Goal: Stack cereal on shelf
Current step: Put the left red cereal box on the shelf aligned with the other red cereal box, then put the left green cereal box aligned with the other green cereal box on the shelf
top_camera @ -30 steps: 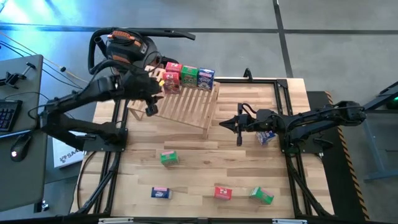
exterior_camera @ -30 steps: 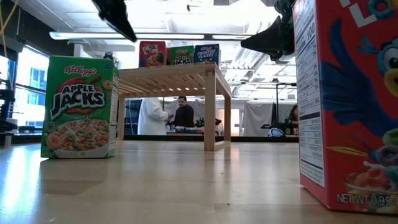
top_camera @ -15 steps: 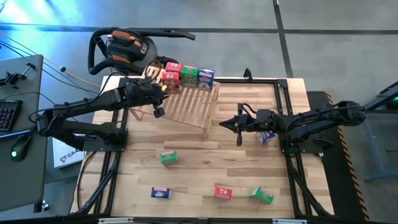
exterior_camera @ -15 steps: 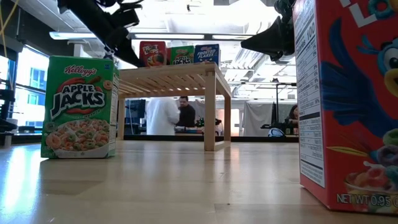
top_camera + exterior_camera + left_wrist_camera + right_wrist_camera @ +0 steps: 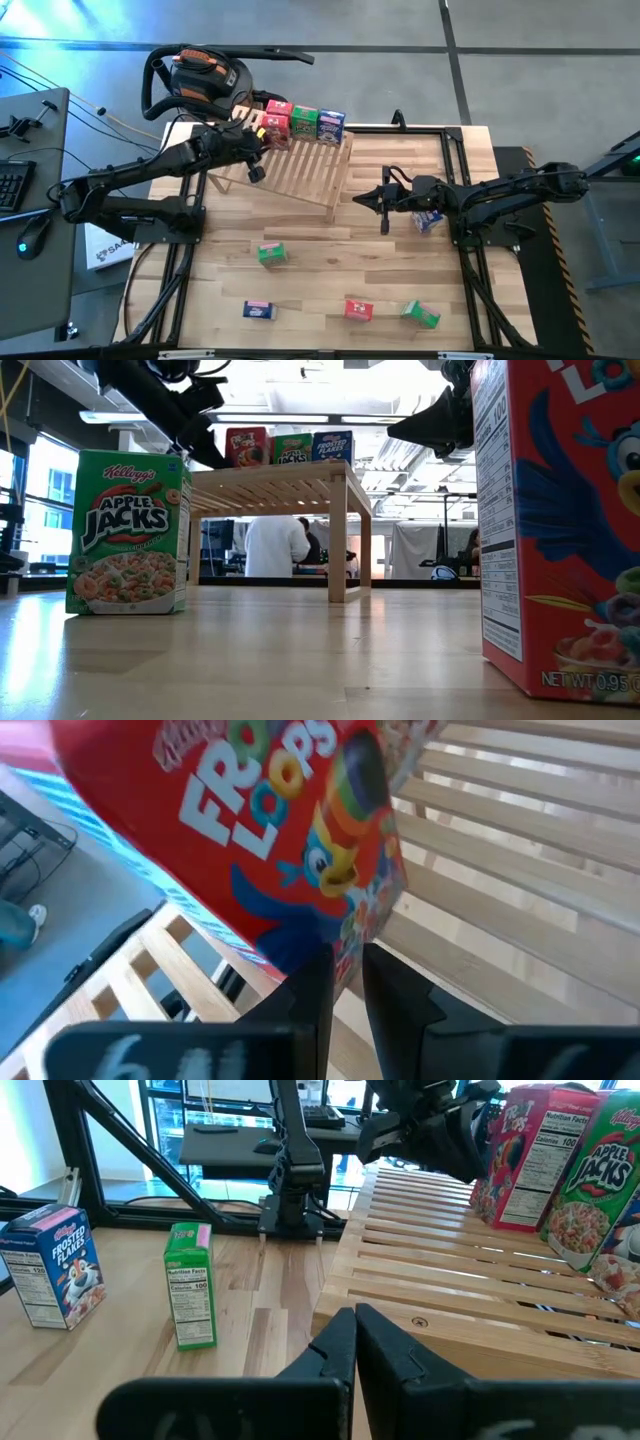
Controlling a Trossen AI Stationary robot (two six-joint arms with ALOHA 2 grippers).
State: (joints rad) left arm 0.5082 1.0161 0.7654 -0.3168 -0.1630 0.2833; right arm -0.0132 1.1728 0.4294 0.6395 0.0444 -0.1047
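Only up close: left gripper (image 5: 340,982) jaws pinching red cereal box (image 5: 290,840).

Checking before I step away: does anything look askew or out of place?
The red cereal box in the left gripper looks upright on the shelf, pinched by the jaws only at a lower corner.

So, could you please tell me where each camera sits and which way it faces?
High: overhead, looking down; both arms, shelf.
Low: at tabletop height, facing the room; left arm above green box.
Left wrist: over slats; left gripper on red box.
Right wrist: facing shelf; shut right gripper.
High and low share three shelved boxes.
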